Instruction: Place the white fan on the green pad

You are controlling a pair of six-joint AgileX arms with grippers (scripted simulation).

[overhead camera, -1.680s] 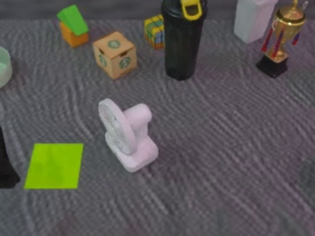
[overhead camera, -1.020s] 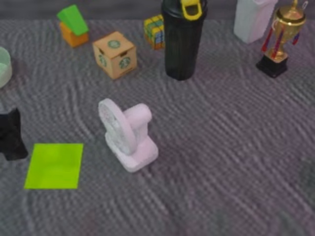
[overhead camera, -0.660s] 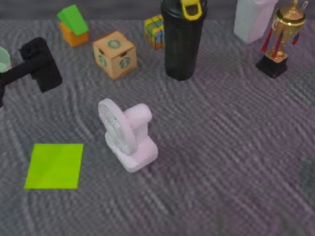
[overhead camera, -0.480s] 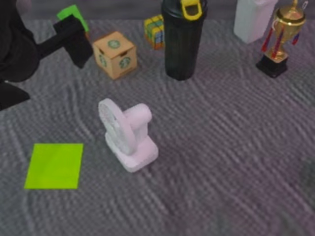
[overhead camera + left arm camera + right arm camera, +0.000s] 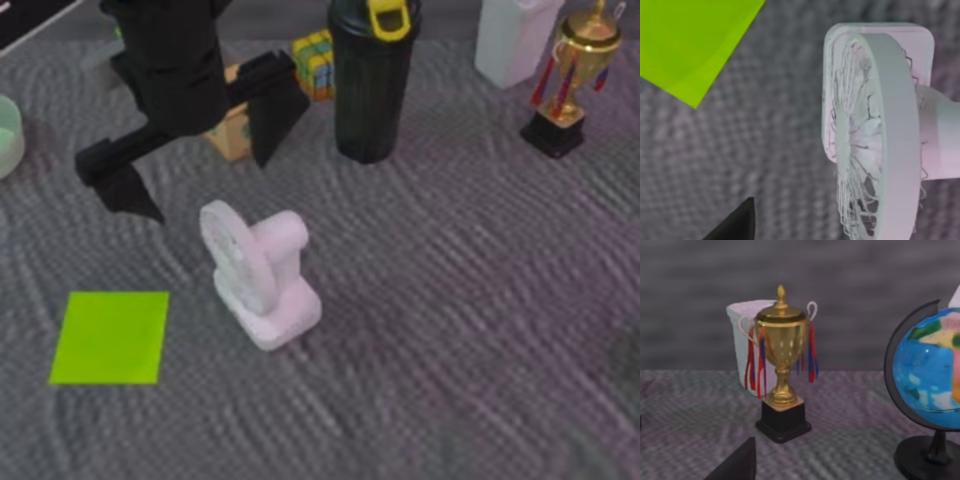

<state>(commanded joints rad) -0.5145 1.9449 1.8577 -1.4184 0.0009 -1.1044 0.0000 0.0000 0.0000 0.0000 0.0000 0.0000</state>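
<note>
White fan (image 5: 258,275) — one, beside one green pad (image 5: 110,337) — below left tool (image 5: 195,155) (fingers spread, empty).

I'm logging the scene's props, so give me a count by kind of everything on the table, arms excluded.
Fan: 1
Pad: 1
Blocks and cubes: 3
Containers: 3
Trophy: 1
Globe: 1
Total: 10
</note>
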